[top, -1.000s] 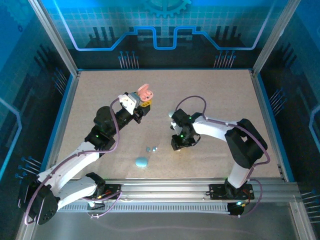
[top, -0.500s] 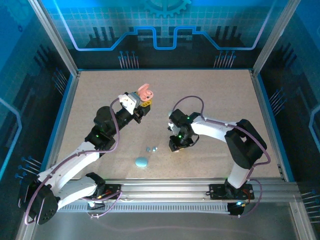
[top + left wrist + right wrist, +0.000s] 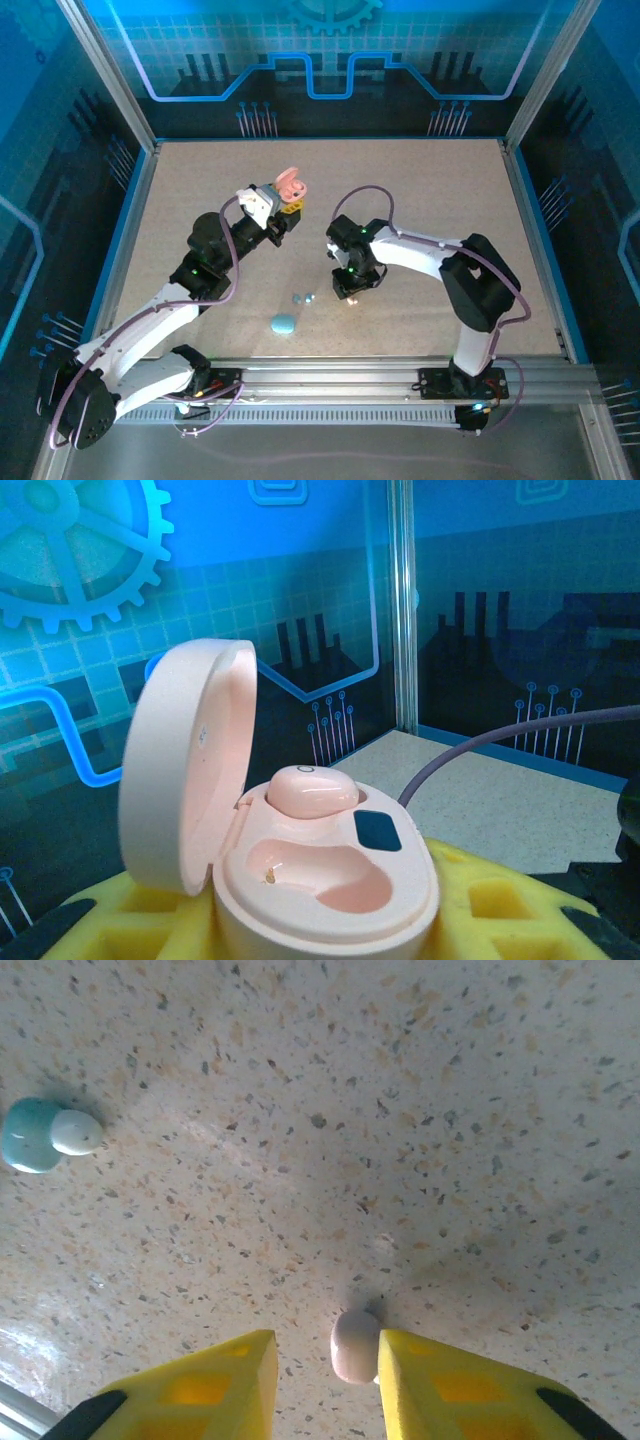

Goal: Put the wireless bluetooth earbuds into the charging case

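Left gripper [image 3: 288, 205] pinches open glossy pink oval case [image 3: 300, 890] holding one pink earbud [image 3: 312, 793]; right gripper [image 3: 327, 1380], spread, straddles pale pink pebble-like earbud [image 3: 353, 1346] at six o'clock

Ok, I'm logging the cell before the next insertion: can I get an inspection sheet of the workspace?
Surface: speckled beige tabletop, no spills seen.
Job's things: pink oval charging case, lid open, one pink earbud seated, other socket empty; loose pink earbud on the table; two tiny bluish earbuds side by side; closed light blue oval case near them.
Clutter: nothing seen.
Hands: left hand raised, shut on the pink case; right hand open, low, loose pink earbud against one finger.
Cables: purple cables looped along both arms.
Surroundings: blue printed enclosure walls, aluminium frame.
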`<state>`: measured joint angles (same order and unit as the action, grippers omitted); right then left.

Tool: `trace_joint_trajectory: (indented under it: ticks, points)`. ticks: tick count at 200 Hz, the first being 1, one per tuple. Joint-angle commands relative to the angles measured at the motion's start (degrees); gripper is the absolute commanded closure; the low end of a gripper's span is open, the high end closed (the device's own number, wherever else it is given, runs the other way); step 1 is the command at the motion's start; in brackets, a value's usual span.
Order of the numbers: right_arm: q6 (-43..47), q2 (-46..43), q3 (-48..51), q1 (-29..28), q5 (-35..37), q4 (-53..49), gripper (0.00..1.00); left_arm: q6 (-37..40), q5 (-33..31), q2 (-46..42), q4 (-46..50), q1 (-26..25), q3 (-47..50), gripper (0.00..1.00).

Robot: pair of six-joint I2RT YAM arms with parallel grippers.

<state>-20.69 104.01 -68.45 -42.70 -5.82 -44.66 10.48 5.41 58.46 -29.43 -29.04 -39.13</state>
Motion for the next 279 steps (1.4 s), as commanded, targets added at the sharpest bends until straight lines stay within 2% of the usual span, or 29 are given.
trace_joint_trajectory:
  ticks: [1,141,230,279]
  points:
    - [1.19,2.06,-1.94,-1.03,1.82,-3.62,0.67,-0.29,0.62,-0.36,-2.39,0.3,0.55,0.68]
    - [1.69,6.5,-3.7,-2.06,2.75,-5.97,0.71,-0.47,0.57,-0.27,-2.56,0.31,0.73,0.69]
    - [3.46,5.42,-4.59,-2.19,0.68,-6.21,0.62,-0.63,0.57,-0.25,-2.41,0.37,0.65,0.69]
    - [4.35,6.91,-5.38,-2.21,2.7,-7.54,0.63,-0.64,0.5,-0.36,-2.32,0.38,0.55,0.68]
